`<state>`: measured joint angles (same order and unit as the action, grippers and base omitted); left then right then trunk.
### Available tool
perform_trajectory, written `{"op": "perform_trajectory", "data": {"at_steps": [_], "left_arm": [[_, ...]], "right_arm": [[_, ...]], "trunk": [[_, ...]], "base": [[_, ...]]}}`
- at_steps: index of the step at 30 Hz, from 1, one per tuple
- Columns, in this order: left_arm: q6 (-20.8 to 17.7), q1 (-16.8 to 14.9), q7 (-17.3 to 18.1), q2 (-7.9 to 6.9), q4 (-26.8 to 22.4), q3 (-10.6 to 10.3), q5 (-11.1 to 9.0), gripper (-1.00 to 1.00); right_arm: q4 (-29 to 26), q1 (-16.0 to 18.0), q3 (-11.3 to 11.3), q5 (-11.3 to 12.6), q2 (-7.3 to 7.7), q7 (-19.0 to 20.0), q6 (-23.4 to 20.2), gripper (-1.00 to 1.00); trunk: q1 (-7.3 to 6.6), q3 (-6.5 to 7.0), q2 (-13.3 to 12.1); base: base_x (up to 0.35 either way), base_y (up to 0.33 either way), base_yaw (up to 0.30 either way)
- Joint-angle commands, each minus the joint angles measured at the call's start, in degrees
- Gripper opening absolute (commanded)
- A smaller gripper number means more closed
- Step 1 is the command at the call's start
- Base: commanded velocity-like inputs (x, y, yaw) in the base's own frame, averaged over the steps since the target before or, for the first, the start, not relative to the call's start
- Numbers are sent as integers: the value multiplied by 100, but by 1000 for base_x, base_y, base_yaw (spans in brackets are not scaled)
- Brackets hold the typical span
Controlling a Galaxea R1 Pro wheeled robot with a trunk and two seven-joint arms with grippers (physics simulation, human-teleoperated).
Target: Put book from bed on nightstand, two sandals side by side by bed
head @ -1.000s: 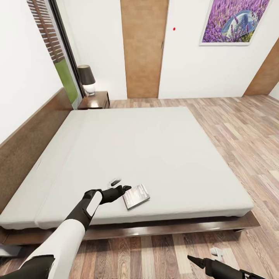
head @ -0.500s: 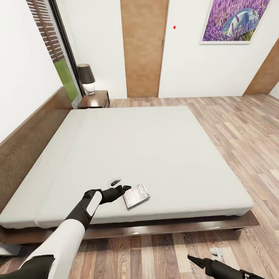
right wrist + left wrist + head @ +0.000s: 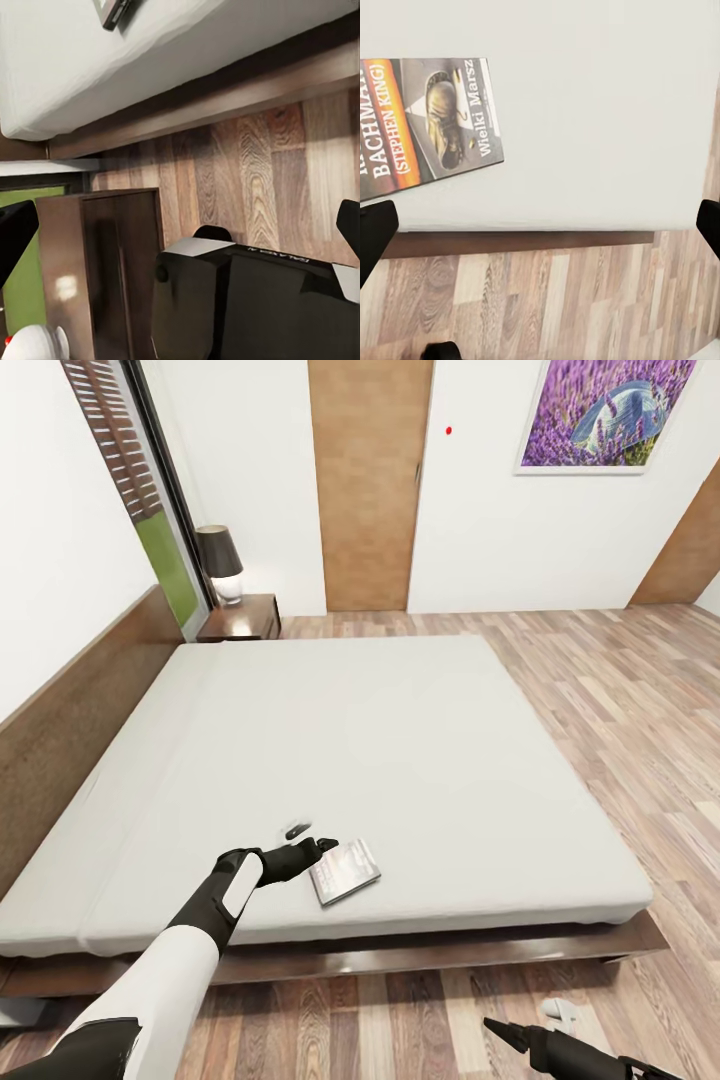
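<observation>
Left gripper [image 3: 322,847] of mine hovers with its jaws spread wide just beside the book [image 3: 345,870], which lies flat near the front edge of the bed [image 3: 400,740]. That book looks thin, light and fairly stiff, so I judge pinching one free edge works best. My left arm stretches forward and low over the mattress; my right gripper [image 3: 500,1030] hangs well above the floor, its state unclear.

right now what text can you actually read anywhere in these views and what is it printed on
"BACHMAN" on the orange band of the book, left wrist view; the word before it is cut off by the picture's edge.
"(STEPHEN KING)" on the same band, beneath it.
"Wielki Marsz" in white along the cover's edge.
Smaller print beside that title: too small to read.
Markings on the dark robot part in the right wrist view: too blurred to read.
The book in the head view: lettering too small.
</observation>
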<state>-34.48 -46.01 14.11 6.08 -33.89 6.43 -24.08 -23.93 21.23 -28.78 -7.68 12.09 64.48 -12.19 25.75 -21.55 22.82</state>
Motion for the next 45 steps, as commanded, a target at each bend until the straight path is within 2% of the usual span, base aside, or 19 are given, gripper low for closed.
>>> {"op": "perform_trajectory", "data": {"at_steps": [1,10,26,45], "left_arm": [[-50,-4,13,8,-4,43,-9,100],[-50,-4,13,8,-4,43,-9,100],[-50,-4,13,-1,-4,51,-9,100],[-50,-4,13,-1,-4,47,-9,100]], "right_arm": [[-7,8,-49,-50,-5,39,-48,100],[-6,7,-49,-50,-6,39,-43,100],[-6,8,-49,-50,-7,47,-38,100],[-6,10,-49,-50,-6,39,-38,100]], "trunk": [[3,-9,10],[3,-9,10],[3,-22,10],[3,-182,10]], "base": [[72,-59,0],[148,-129,0],[10,-9,0],[0,0,0]]}}
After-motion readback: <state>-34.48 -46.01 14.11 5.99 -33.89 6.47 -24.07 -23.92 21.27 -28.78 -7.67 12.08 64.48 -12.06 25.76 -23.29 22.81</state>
